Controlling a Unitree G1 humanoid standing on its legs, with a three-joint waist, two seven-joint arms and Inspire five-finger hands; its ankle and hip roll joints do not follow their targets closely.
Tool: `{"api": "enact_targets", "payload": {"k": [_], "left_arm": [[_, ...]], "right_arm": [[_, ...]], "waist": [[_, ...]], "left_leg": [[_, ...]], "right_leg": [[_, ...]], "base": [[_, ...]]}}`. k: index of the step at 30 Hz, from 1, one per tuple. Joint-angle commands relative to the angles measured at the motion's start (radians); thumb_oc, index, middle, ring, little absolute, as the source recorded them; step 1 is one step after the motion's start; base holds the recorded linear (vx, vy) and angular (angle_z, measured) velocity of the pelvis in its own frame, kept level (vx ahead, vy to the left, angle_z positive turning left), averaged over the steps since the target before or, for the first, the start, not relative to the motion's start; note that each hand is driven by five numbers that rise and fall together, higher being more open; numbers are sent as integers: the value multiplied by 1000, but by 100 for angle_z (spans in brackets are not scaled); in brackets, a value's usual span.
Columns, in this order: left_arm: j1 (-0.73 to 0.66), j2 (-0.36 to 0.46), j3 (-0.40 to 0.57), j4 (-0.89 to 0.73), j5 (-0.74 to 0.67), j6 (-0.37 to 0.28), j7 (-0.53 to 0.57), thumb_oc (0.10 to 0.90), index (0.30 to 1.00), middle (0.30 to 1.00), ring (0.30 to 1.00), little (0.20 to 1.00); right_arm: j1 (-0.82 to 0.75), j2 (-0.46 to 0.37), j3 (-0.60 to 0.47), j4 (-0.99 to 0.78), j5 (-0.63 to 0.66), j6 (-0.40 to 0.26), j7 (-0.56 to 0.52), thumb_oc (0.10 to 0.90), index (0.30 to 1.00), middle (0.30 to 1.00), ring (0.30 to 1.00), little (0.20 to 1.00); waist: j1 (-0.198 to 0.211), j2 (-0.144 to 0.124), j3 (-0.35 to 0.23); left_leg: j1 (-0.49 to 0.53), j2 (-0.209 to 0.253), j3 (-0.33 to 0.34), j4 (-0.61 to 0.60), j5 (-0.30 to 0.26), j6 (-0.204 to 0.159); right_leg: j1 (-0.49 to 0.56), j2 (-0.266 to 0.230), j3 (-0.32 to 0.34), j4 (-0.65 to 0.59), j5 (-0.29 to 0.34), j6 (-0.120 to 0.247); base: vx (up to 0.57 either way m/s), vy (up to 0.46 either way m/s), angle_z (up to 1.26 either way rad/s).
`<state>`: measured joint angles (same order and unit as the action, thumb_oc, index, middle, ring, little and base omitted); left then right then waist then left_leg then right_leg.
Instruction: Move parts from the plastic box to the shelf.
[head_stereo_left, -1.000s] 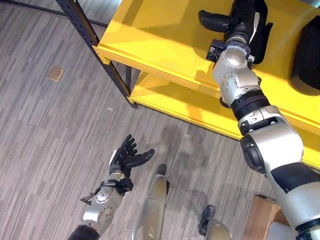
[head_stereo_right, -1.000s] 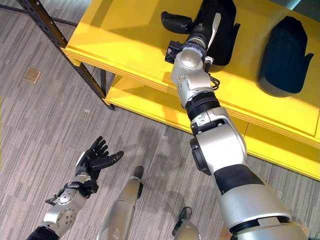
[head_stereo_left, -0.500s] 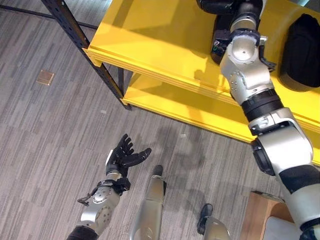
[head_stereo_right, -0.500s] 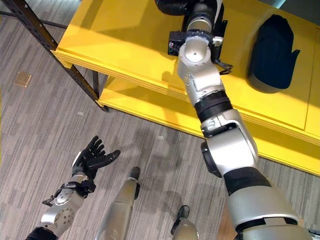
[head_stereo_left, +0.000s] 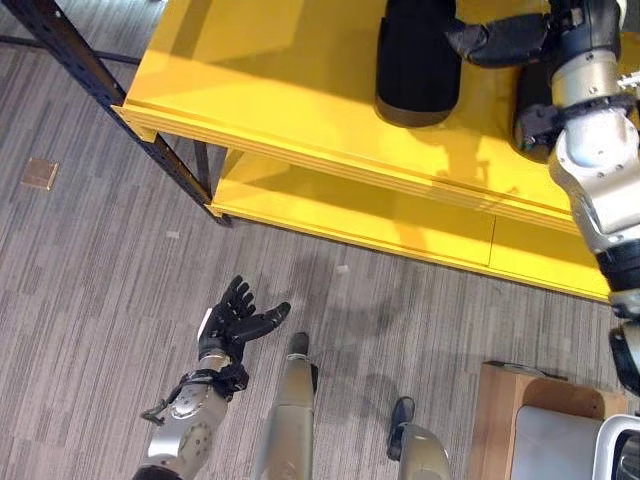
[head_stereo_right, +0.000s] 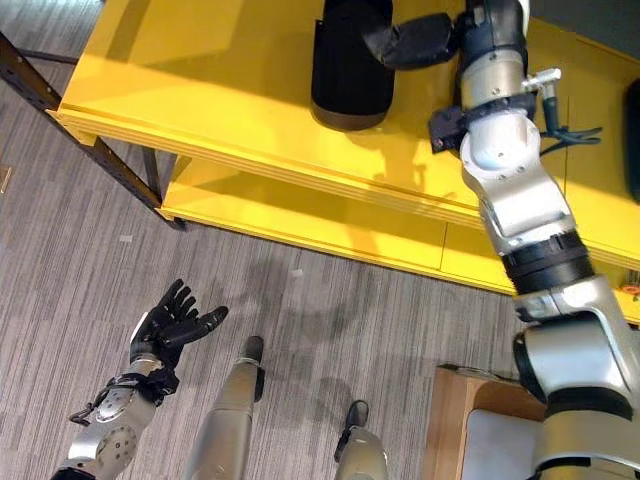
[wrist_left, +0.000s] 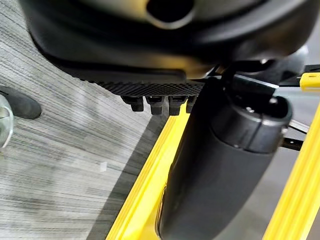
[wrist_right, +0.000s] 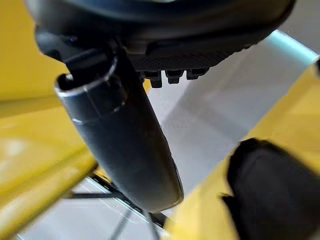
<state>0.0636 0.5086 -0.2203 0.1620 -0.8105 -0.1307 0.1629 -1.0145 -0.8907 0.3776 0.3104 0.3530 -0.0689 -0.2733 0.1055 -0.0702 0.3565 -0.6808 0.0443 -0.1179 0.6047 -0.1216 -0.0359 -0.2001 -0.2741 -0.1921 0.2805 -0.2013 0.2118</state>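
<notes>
In the left eye view my right hand (head_stereo_left: 500, 40), already spread open at a black part a second ago, now stretches its fingers beside the part (head_stereo_left: 417, 60) resting on the yellow shelf (head_stereo_left: 270, 90) at upper centre, so I judge this delivery done. In the right eye view my left hand (head_stereo_right: 172, 325) stays spread over the floor at lower left. In my right wrist view the fingers (wrist_right: 170, 76) are straight, pinching nothing, and the plastic box is out of frame.
</notes>
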Motion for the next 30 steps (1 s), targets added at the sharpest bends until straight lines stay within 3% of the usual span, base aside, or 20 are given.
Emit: {"api": "enact_targets", "payload": {"k": [1, 8, 15, 30], "left_arm": [[25, 45, 47, -113, 44, -55, -40, 900, 1000, 1000, 1000, 1000], [37, 36, 46, -105, 54, -51, -43, 900, 1000, 1000, 1000, 1000], [26, 23, 39, -97, 53, -51, -31, 900, 1000, 1000, 1000, 1000], [13, 10, 36, -94, 51, -53, -16, 900, 1000, 1000, 1000, 1000]], "right_arm": [[10, -67, -72, -84, -6, -103, 6, 900, 1000, 1000, 1000, 1000], [168, -34, -169, -111, 42, -119, 14, 900, 1000, 1000, 1000, 1000], [248, 112, -228, -96, 80, -130, -12, 900, 1000, 1000, 1000, 1000], [186, 245, -199, -53, 82, -132, -47, 900, 1000, 1000, 1000, 1000]], "waist": [[-7, -14, -56], [-13, -2, -50], [-12, 14, -49], [-8, 30, -42]], "left_leg": [[-18, 71, -1, 61, -58, -26], [-17, 75, 1, 58, -54, -26], [-21, 71, 7, 52, -48, -25], [-37, 65, 11, 59, -49, -21]], "right_leg": [[14, 24, 10, 72, -22, -76], [13, 24, 10, 72, -22, -76], [10, 21, 11, 73, -22, -78], [-1, 20, 19, 77, -23, -82]], "base": [[-11, -24, -4], [-2, -4, -1], [-4, -8, -1], [0, 0, 0]]}}
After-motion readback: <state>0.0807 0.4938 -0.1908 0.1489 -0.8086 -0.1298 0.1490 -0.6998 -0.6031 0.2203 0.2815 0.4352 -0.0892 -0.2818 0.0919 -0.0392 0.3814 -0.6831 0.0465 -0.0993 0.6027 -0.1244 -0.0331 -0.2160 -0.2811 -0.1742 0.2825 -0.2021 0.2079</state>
